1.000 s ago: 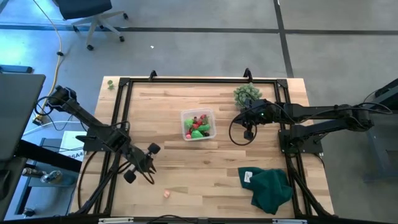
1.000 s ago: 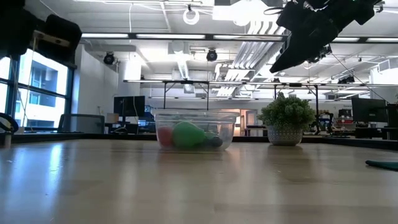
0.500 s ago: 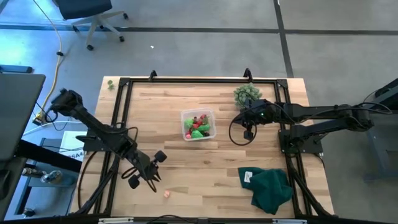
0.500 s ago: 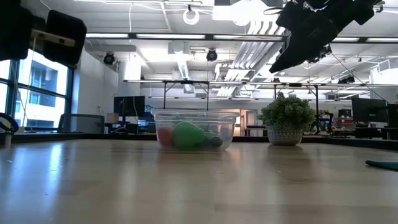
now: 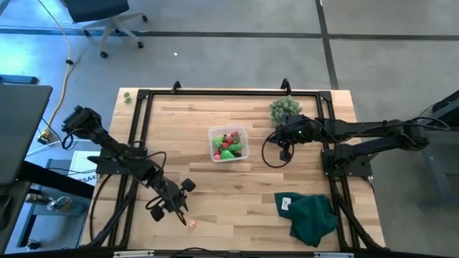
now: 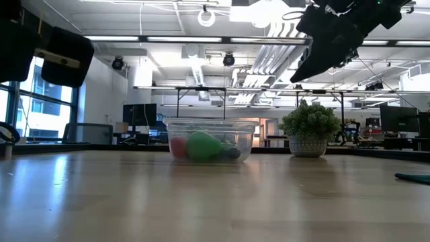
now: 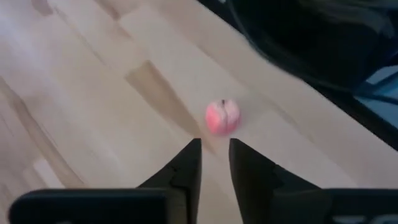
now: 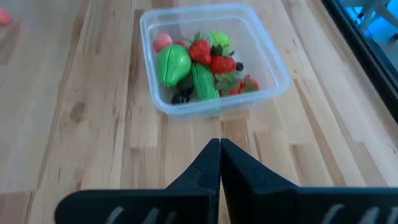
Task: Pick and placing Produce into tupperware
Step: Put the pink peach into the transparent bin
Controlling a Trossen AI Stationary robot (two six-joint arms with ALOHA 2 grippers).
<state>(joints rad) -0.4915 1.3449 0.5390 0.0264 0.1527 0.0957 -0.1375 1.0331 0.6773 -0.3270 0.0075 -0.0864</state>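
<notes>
One pc of Produce, a pink piece, remains loose on the table at 7 o'clock near the edge. Left gripper has advanced to it, fingers slightly apart, empty: pick imminent. Right gripper at 3 o'clock, fingers together. Matl: matte wood planks; clear rounded-square tupperware, centre, filled w/ glossy pcs; round pink piece w/ stem.

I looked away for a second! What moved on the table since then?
The left gripper travelled toward the table's near edge, closing in on the loose pink fruit, and its fingers have parted a little. Nothing was grabbed or dropped. The right gripper, the tupperware and the green cloth stayed put.
</notes>
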